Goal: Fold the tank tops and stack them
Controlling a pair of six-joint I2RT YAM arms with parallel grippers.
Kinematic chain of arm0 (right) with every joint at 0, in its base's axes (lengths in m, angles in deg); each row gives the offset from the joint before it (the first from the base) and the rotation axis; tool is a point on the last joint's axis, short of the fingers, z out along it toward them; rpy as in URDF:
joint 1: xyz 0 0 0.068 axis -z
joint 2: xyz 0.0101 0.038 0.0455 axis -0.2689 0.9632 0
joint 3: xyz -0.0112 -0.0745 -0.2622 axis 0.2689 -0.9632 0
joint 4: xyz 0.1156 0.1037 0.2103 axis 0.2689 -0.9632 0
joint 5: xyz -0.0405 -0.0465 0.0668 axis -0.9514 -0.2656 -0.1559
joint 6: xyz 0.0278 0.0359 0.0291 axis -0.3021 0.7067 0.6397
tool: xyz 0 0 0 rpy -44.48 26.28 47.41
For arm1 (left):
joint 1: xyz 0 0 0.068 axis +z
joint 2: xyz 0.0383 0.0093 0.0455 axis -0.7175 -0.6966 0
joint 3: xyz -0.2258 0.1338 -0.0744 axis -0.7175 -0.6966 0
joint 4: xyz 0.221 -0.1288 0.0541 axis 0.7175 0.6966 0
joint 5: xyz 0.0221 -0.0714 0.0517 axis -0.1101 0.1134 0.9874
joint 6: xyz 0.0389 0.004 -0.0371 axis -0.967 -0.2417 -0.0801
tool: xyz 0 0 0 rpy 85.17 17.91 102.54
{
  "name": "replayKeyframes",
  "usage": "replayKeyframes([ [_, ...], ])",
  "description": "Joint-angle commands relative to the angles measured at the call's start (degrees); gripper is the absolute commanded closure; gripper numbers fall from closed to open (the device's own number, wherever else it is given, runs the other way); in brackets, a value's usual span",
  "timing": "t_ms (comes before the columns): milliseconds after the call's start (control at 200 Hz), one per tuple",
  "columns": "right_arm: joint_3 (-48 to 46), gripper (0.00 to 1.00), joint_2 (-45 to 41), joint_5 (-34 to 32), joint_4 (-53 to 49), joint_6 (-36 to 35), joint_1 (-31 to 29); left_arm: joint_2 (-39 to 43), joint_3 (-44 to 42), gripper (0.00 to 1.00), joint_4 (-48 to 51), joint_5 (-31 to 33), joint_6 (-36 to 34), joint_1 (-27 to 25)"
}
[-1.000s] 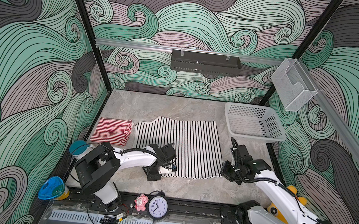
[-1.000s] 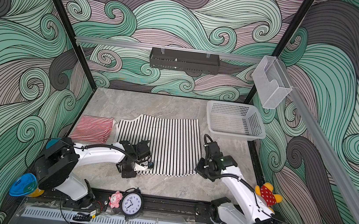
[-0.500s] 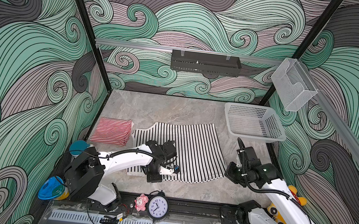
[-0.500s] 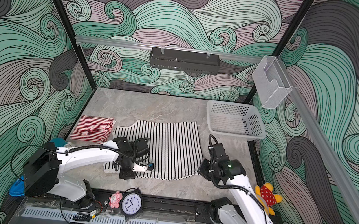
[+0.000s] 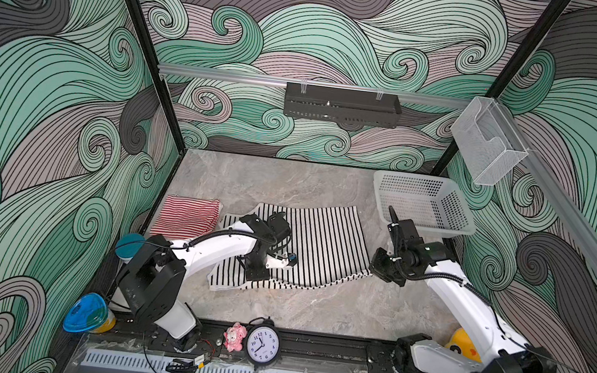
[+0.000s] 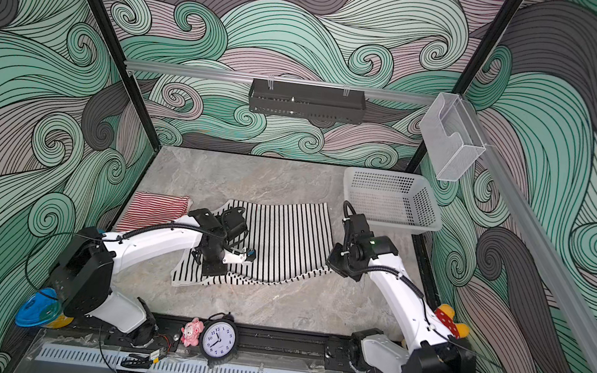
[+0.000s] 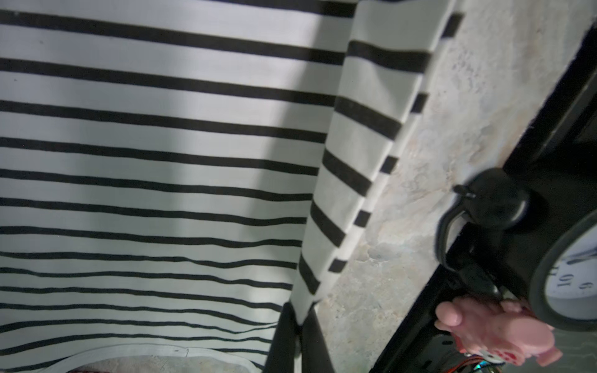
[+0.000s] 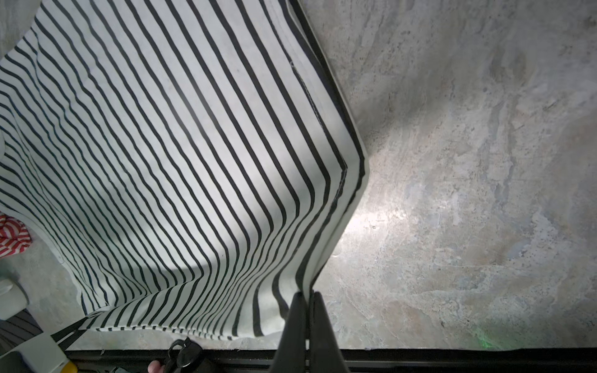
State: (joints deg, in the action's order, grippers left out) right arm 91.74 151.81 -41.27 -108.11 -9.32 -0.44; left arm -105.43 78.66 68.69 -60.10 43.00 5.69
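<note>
The black-and-white tank top (image 5: 321, 243) lay spread across the middle of the tabletop (image 5: 313, 311), its stripes running from near to far in both top views. Its near edge was lifted off the surface at two corners. The left end effector (image 7: 297, 326) was pinched shut on the near-left part of that edge, and the right end effector (image 8: 308, 303) was clamped on the near-right corner, with cloth sagging between them. The red-and-white tank top (image 5: 186, 216) sat folded just beside it on the left. A white perforated basket (image 5: 451, 208) stood at the far right. A clock (image 5: 262, 344) and a pink toy (image 5: 235, 337) sat side by side on the near rail.
</note>
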Motion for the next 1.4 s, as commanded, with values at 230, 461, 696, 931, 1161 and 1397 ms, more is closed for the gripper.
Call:
replayKeyframes([
  [230, 3.62, 1.0, 9.26, -0.98, 5.04, -5.66, 4.21, -7.41, 5.65, 0.97, -0.54, 0.93, -5.39, 4.89],
  [461, 4.28, 1.0, 13.69, -1.86, 6.87, -7.0, 5.25, -10.16, 7.2, 0.95, -1.83, 1.02, -5.35, 5.86],
  [696, 4.5, 1.0, 16.79, -1.73, 9.19, -7.39, 5.56, -13.39, 8.0, 0.95, -4.31, 2.93, -4.91, 6.4],
  [931, 5.33, 0.98, 19.38, -2.21, 10.28, -7.69, 5.81, -15.65, 8.61, 0.92, -7.3, 6.65, -3.12, 7.28],
  [1161, 5.07, 0.63, 18.18, -1.96, 11.75, -7.25, 5.6, -13.4, 7.35, 0.67, -12.1, 10.78, 0.42, 7.68],
  [1397, 0.04, 0.59, 9.38, -0.81, 12.62, -5.03, 3.21, -4.01, 2.38, 0.62, -11.24, 12.01, 3.49, 8.84],
])
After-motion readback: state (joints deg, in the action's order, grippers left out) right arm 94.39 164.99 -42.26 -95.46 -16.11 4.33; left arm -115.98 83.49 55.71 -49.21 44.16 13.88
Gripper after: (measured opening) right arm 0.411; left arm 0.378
